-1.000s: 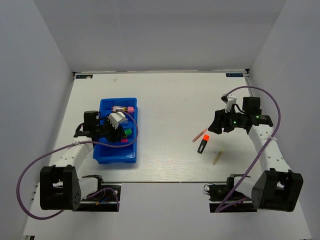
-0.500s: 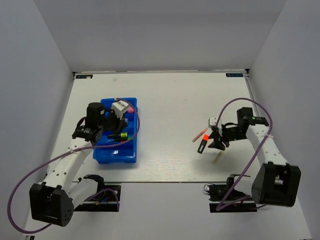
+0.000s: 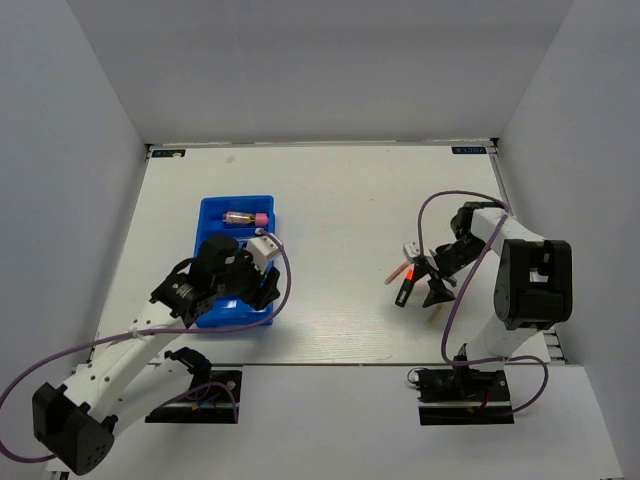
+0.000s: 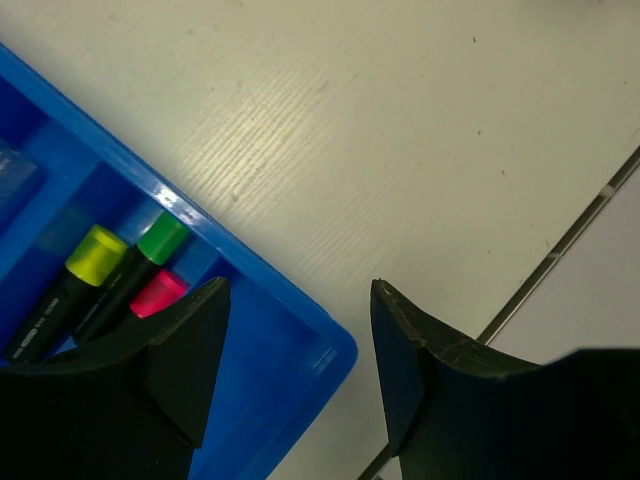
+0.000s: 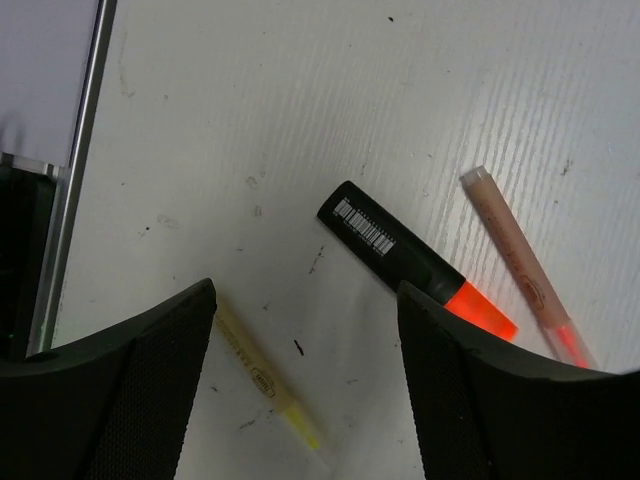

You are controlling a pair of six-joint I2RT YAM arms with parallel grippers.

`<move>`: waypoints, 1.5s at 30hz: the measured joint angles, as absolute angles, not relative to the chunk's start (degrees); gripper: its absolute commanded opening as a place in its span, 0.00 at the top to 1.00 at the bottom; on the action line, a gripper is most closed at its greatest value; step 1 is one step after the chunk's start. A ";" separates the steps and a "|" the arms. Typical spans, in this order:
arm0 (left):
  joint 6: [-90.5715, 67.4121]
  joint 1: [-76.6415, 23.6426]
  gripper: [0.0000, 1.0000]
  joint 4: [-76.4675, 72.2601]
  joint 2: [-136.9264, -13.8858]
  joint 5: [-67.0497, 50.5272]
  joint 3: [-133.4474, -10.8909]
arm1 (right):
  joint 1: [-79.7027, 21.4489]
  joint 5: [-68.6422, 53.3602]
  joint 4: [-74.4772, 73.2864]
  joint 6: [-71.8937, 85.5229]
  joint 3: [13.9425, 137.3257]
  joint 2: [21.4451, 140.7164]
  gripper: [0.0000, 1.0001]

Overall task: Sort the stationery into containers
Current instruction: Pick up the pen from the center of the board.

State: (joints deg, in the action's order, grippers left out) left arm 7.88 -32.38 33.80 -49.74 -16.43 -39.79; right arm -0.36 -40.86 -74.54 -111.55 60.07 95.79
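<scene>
The blue tray sits on the desk toward its left edge, its long side running from the near edge toward the far edge. At the tray's far end lies a pink-ended tube, alone in its compartment. The left end effector hangs over the tray's near end, by the tray's corner that faces the desk's near-right corner. Its jaws are apart with nothing between them. In the left wrist view they straddle the tray's rim. Inside that rim three black highlighters lie side by side, the yellow-ended highlighter, the green-ended highlighter and the pink-ended highlighter, caps pointing toward the tray's long right side.

Three items lie loose on the desk, near its right edge and closer to the near edge than the far one. The right end effector is above them, jaws spread wide and holding nothing. The orange-ended highlighter lies in the gap framed by the jaws, on the bare desk. The thin pink stick lies just beside its orange end, close but apart. The beige stick lies on the other side, near one finger. The fingertips do not touch the desk.
</scene>
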 measured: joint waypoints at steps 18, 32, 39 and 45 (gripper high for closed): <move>7.90 -32.38 0.31 33.19 -43.48 -13.89 -38.20 | -7.29 -37.19 -59.88 -112.97 57.47 99.46 0.25; 8.08 -32.38 0.31 33.30 -41.28 -13.89 -37.95 | -8.69 -33.36 -52.51 -112.20 51.66 95.90 0.55; 8.01 -32.38 0.31 33.41 -40.32 -13.89 -37.85 | -8.64 -33.45 -49.80 -111.83 47.70 92.58 0.83; 7.49 -32.38 0.31 32.95 -39.11 -13.91 -37.85 | -8.71 -33.45 -47.09 -112.07 45.15 88.77 1.00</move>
State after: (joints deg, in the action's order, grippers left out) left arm 7.49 -32.38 32.95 -39.11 -13.91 -37.85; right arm -8.71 -33.45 -47.09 -112.07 45.15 88.77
